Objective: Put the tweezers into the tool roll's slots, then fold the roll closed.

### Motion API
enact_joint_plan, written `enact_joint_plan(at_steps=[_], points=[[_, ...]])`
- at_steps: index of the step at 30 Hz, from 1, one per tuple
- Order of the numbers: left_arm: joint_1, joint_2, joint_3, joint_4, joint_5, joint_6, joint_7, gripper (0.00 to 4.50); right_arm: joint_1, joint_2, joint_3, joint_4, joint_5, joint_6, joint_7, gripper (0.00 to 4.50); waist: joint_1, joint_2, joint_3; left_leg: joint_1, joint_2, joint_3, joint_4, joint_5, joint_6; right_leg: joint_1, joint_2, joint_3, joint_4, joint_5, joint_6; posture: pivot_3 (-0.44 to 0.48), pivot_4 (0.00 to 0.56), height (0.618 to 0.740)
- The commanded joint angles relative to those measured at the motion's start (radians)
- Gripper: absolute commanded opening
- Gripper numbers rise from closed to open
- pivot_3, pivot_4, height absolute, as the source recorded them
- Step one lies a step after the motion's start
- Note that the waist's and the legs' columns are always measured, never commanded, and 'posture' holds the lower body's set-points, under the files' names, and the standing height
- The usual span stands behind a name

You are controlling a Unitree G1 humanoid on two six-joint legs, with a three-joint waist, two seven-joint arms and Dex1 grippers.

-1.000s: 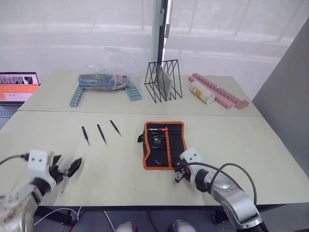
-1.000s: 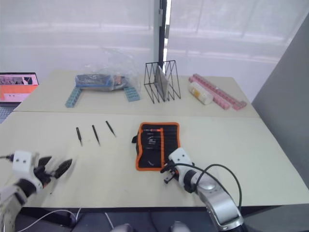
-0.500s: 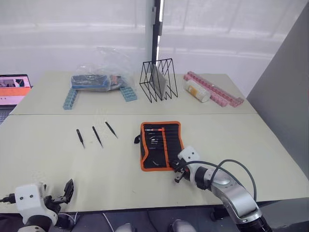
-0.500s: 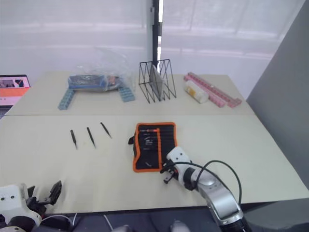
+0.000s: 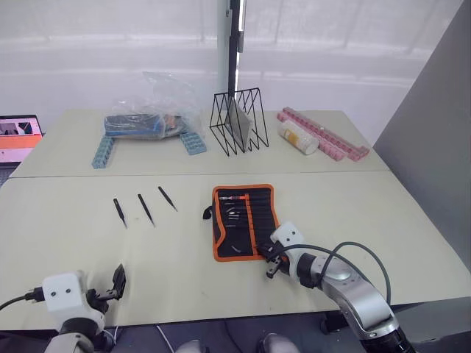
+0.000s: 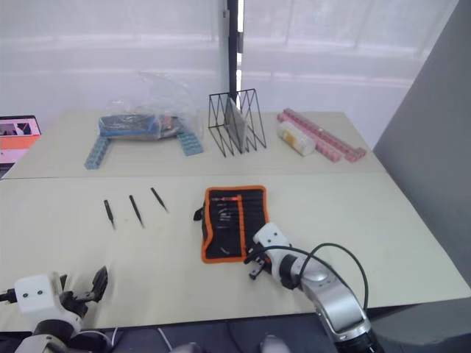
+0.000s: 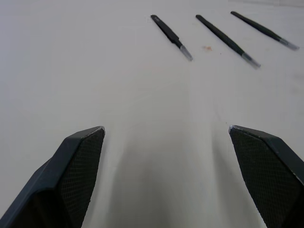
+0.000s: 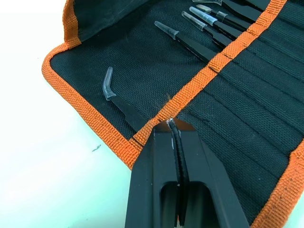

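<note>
Since a second ago my left gripper [image 5: 118, 280] dropped back to the near table edge, jaws wide and empty, facing three tweezers [image 7: 224, 34] further out, while my right gripper [image 8: 171, 124] pinches the roll [image 5: 245, 219]'s orange trim, I think to hold it flat.

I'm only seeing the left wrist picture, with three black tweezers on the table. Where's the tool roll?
Observer: The tool roll lies open on the table, to the right of those three tweezers.
Operator: What's the right hand doing?
Observer: The right hand is shut, its tips at the roll's orange trim near the front edge.
Operator: Are any tweezers inside it?
Observer: Yes, several tucked tweezers sit in the slots, their tips poking out.
</note>
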State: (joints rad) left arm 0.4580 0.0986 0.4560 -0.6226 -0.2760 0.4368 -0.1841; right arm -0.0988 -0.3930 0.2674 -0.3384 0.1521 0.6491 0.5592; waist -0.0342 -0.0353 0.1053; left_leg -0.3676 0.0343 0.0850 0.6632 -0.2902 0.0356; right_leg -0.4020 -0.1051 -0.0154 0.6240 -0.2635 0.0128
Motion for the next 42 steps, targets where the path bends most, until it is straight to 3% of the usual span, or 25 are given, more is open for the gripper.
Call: enact_joint_plan(at_steps=[1, 15, 22, 28, 31, 42], points=[[-0.090, 0.040, -0.013, 0.040, 0.021, 0.025, 0.043, 4.46, 0.032, -0.002, 0.040, 0.069, -0.020, 0.034, -0.008, 0.00, 0.006, 0.000, 0.000, 0.000, 0.000, 0.000, 0.000, 0.000, 0.000, 0.000, 0.000, 0.000, 0.000, 0.000, 0.000, 0.000, 0.150, 0.737], [-0.519, 0.162, -0.067, 0.378, 0.038, 0.200, 0.142, 4.46, 0.024, 0.025, 0.038, 0.079, -0.020, 0.033, -0.037, 0.00, 0.016, -0.002, 0.000, 0.013, 0.001, 0.000, 0.000, 0.001, -0.003, 0.010, 0.006, 0.001, 0.002, 0.000, 0.000, 0.000, 0.150, 0.737], [-0.615, 0.152, -0.064, 0.496, 0.066, 0.228, 0.220, 4.46, 0.018, 0.027, 0.037, 0.080, -0.018, 0.034, -0.038, 0.00, 0.020, -0.003, -0.001, 0.014, 0.003, 0.000, -0.001, -0.003, -0.012, 0.009, 0.004, 0.000, 0.003, 0.000, 0.000, 0.000, 0.150, 0.737], [-0.662, 0.169, -0.055, 0.600, 0.079, 0.199, 0.239, 4.46, 0.017, 0.026, 0.037, 0.080, -0.017, 0.037, -0.035, 0.00, 0.020, 0.003, -0.003, 0.015, 0.003, 0.000, -0.003, -0.003, -0.013, 0.009, 0.002, -0.001, 0.003, 0.000, -0.001, 0.000, 0.150, 0.737], [-0.685, 0.175, -0.066, 0.650, 0.083, 0.175, 0.226, 3.74, 0.016, 0.025, 0.037, 0.080, -0.017, 0.037, -0.034, 0.00, 0.021, 0.006, -0.002, 0.015, 0.003, 0.000, -0.003, -0.002, -0.014, 0.008, 0.002, -0.001, 0.003, 0.000, -0.001, 0.000, 0.150, 0.737], [-0.711, 0.173, -0.071, 0.734, 0.075, 0.101, 0.204, 0.08, 0.021, 0.018, 0.035, 0.067, -0.015, 0.041, -0.035, 0.00, 0.028, 0.008, -0.002, 0.015, 0.003, 0.000, -0.004, -0.002, -0.015, 0.007, -0.001, -0.002, 0.003, 0.000, -0.001, 0.000, 0.150, 0.737]])
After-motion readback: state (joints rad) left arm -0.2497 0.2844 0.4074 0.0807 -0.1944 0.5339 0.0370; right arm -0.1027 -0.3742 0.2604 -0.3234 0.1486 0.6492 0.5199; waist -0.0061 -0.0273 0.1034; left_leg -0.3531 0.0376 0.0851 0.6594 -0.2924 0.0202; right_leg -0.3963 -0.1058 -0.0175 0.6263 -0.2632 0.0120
